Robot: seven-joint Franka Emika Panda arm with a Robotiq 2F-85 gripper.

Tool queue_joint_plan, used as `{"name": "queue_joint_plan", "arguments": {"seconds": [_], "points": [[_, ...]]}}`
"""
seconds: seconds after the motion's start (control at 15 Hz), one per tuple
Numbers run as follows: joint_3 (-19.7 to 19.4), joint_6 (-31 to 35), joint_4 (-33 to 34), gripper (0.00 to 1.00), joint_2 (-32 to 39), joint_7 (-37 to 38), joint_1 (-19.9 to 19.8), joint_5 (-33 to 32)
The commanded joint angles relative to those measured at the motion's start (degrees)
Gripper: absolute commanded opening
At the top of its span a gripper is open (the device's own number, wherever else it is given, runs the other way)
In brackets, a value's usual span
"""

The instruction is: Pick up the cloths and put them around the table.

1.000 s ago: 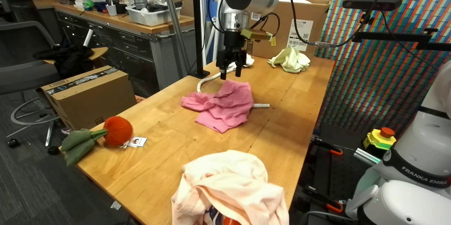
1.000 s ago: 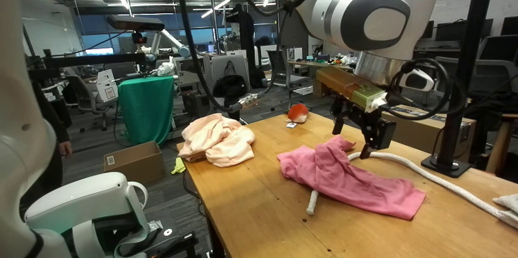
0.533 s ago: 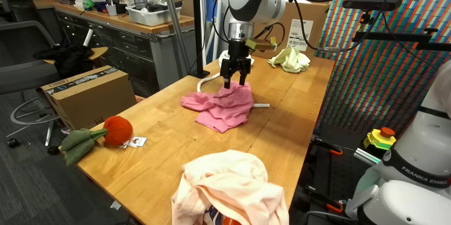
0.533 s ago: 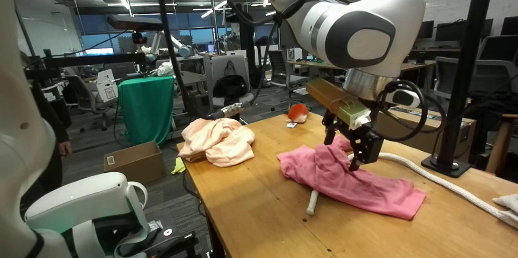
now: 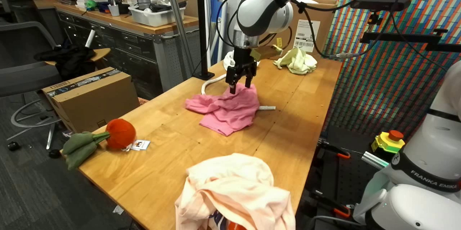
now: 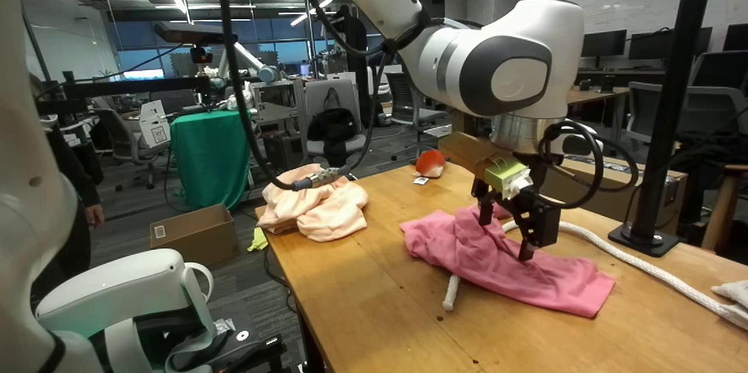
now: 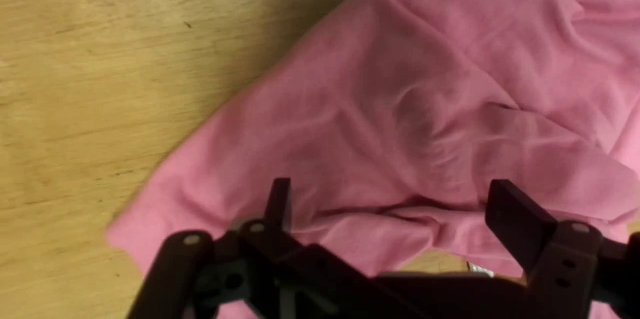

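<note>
In an exterior view, rope (image 5: 267, 107) emerges under the pink cloth (image 5: 230, 111) at three o'clock; the wide-spread, empty gripper (image 5: 240, 88) hangs above.

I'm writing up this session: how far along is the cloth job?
Possibly done: the peach cloth and the pale green cloth lie toward opposite ends of the table, though who put them there can't be told.
In hand: nothing is gripped; the open gripper is over the pink cloth, probably about to grasp it.
Left: likely picking up the pink cloth, lying across the rope, and placing it elsewhere.
</note>
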Motion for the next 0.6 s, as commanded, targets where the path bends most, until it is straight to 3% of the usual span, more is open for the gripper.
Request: {"name": "queue_joint_plan", "arguments": {"seconds": [0.0,0.53], "points": [[-0.93,2.29,-1.54,1.00,-0.77,3.81,1.18,-3.49],[-0.84,2.29,-1.47,1.00,0.05,5.71,1.13,-4.68]]}}
